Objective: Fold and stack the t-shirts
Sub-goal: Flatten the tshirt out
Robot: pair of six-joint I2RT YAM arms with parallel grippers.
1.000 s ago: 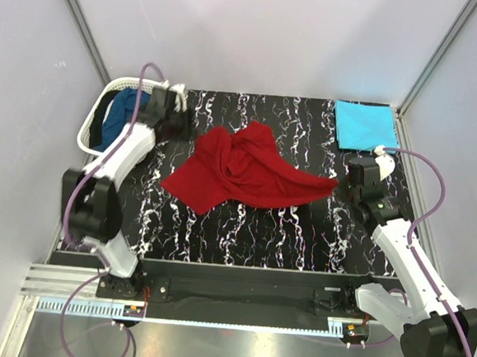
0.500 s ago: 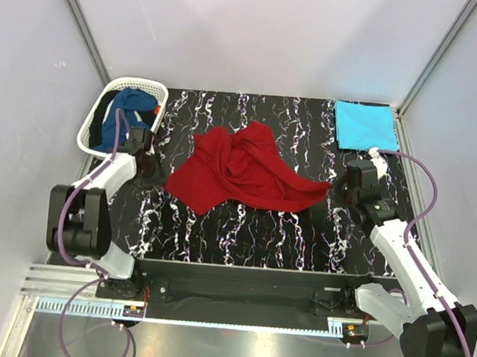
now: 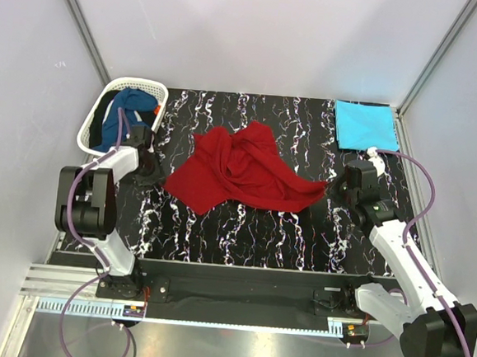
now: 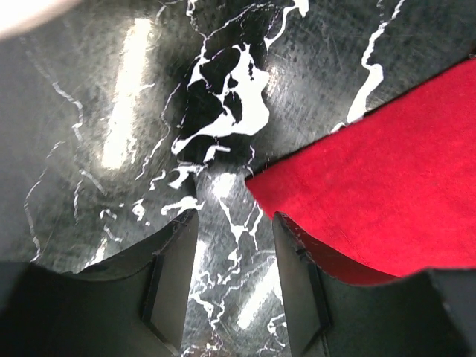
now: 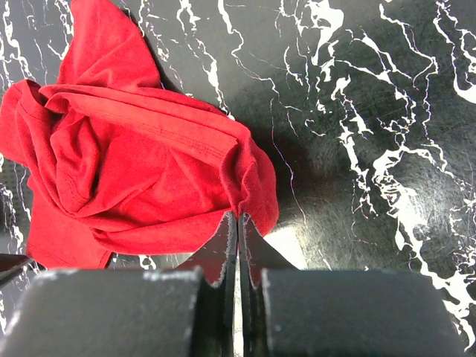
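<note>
1. red shirt (image 3: 239,174) lies crumpled mid-frame on the table (image 3: 301,225).
2. turquoise shirt (image 3: 365,126) folded, upper right.
3. blue shirt (image 3: 128,108) in basket (image 3: 89,129), upper left.
4. right gripper (image 5: 238,219) is clamped on the red shirt's right edge.
5. left gripper (image 4: 234,219) is spread, empty, beside its left corner.

red t-shirt (image 3: 239,172) | turquoise t-shirt (image 3: 365,126) | dark blue t-shirt (image 3: 133,102) | white lattice basket (image 3: 139,82) | black table (image 3: 243,228), white marble veins

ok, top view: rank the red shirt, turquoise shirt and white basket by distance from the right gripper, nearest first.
1. red shirt: its tip is pinched in the right gripper, the rest spread out to the left.
2. turquoise shirt: folded, far right corner.
3. white basket: far left corner.
</note>
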